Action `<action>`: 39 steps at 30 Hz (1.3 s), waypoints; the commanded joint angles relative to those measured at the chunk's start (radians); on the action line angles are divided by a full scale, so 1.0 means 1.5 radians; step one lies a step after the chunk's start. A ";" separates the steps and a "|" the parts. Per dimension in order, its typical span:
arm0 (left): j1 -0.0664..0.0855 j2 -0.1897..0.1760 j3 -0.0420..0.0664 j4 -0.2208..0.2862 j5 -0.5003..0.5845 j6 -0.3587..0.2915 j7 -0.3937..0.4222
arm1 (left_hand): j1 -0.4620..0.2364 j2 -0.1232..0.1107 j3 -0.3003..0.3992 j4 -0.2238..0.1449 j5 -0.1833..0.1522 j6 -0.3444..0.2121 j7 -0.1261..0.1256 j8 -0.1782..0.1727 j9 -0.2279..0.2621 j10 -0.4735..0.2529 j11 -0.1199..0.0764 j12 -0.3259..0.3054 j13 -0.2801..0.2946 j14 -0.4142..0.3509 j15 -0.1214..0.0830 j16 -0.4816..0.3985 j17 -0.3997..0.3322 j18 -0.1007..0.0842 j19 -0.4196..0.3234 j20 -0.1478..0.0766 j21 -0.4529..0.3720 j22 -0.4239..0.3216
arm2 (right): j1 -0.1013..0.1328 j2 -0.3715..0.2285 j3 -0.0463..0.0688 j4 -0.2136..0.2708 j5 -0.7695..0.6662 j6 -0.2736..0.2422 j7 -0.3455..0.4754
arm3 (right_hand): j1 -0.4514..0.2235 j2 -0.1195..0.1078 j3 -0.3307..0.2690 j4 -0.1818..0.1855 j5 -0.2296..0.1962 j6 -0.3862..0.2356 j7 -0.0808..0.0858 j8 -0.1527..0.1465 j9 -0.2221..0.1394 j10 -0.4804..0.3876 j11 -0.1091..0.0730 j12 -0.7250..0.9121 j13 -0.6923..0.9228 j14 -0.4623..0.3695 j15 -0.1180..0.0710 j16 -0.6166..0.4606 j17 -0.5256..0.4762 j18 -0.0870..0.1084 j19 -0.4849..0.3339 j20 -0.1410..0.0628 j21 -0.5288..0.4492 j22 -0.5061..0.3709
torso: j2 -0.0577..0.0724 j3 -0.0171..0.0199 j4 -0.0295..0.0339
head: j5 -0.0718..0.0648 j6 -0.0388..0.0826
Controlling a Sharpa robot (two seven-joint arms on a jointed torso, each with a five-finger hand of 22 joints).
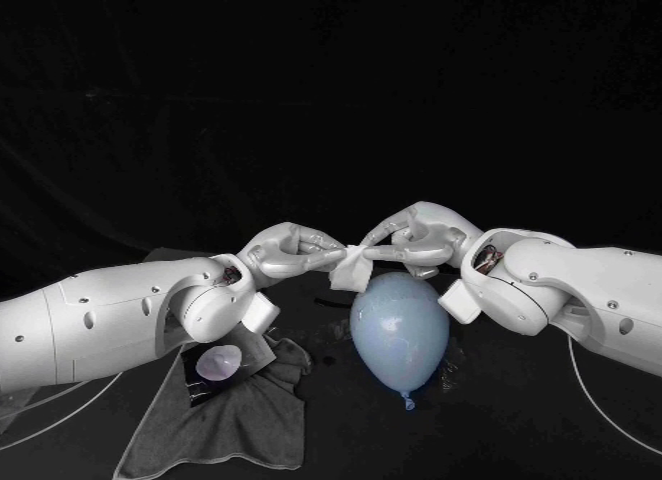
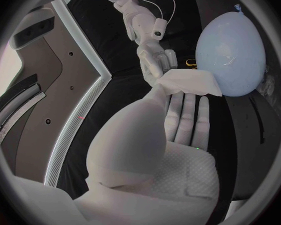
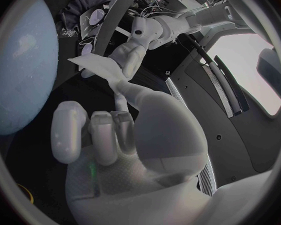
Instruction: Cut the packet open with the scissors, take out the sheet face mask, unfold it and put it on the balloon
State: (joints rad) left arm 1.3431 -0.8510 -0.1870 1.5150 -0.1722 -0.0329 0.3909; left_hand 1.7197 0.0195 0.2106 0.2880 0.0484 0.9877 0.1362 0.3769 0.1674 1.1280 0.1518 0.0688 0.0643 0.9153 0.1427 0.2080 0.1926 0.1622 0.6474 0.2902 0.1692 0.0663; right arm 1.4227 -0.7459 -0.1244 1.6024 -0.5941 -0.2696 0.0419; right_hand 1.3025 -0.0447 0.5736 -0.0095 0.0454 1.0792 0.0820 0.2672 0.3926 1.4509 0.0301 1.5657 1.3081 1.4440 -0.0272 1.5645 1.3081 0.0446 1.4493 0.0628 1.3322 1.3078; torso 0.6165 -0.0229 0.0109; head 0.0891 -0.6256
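Observation:
A pale blue balloon lies on the black table, knot toward me. Just above its far end hangs the folded white sheet mask, held between both hands. My left hand pinches the mask's left side and my right hand pinches its right side. In the left wrist view the mask sits at the tips of my left hand, beside the balloon, with the right hand beyond. In the right wrist view the mask spans from my right hand to the left hand, beside the balloon.
A crumpled grey cloth lies at the front left of the table. On it rests the opened packet, under my left forearm. A small yellow object lies on the table behind the balloon.

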 commanded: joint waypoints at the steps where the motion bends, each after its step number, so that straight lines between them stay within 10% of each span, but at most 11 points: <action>1: 0.000 0.000 0.001 0.001 0.044 0.025 0.010 | -0.003 0.004 0.012 0.000 0.000 -0.001 -0.005 0.005 0.007 0.008 -0.001 -0.003 -0.001 0.006 -0.002 -0.001 0.001 0.007 0.004 0.001 0.003 0.000 | 0.000 0.001 0.000 -0.003 -0.016 0.007 -0.004 | -0.003 0.007 0.004 -0.004 0.002 0.000 0.001 0.008 0.066 0.080 -0.015 0.003 0.175 0.085 -0.018 0.004 0.175 0.006 0.001 -0.005 -0.001 0.114 | 0.000 -0.0001 0.0004 | 0.001 0.000; 21: 0.001 -0.001 0.001 0.006 0.088 0.050 -0.013 | -0.056 -0.040 0.130 -0.003 0.000 -0.018 0.017 0.035 0.049 0.023 -0.012 -0.004 -0.001 0.019 -0.010 -0.012 0.013 -0.007 0.072 0.001 0.020 0.007 | -0.001 0.013 -0.002 -0.022 -0.085 -0.037 -0.024 | -0.003 0.007 0.005 -0.004 0.002 -0.001 0.001 0.009 0.067 0.080 -0.015 0.003 0.175 0.085 -0.017 0.004 0.175 0.006 0.001 -0.004 -0.002 0.114 | 0.000 0.0001 0.0005 | 0.001 -0.004; 39: 0.001 -0.003 0.001 0.004 0.095 0.030 -0.047 | -0.156 -0.047 0.155 0.003 0.000 -0.034 0.021 0.049 0.072 0.029 -0.013 -0.003 0.000 0.054 -0.019 0.010 0.039 0.016 0.165 -0.015 0.059 0.016 | -0.001 0.008 -0.002 -0.012 -0.095 -0.057 -0.022 | -0.003 0.007 0.005 -0.005 0.002 -0.001 0.001 0.009 0.067 0.080 -0.015 0.003 0.175 0.085 -0.017 0.004 0.175 0.006 0.001 -0.004 -0.001 0.114 | 0.000 0.0003 -0.0002 | 0.001 -0.008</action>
State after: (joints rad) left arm 1.3432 -0.8555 -0.1871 1.5202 -0.0445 0.0141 0.3339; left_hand 1.4858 -0.0493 0.4447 0.2911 0.0504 0.9429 0.1665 0.4574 0.2793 1.1728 0.1286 0.0689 0.0637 0.9887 0.1159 0.2196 0.2499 0.1788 0.8923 0.2665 0.2545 0.0888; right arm 1.4219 -0.7322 -0.1270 1.5836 -0.7218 -0.3403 0.0126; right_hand 1.2937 -0.0429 0.5779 -0.0138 0.0437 1.0748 0.0854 0.2773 0.3926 1.4509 0.0301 1.5658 1.3081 1.4440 -0.0272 1.5673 1.3081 0.0445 1.4515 0.0605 1.3321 1.3079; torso 0.6169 -0.0225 0.0114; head 0.0911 -0.6369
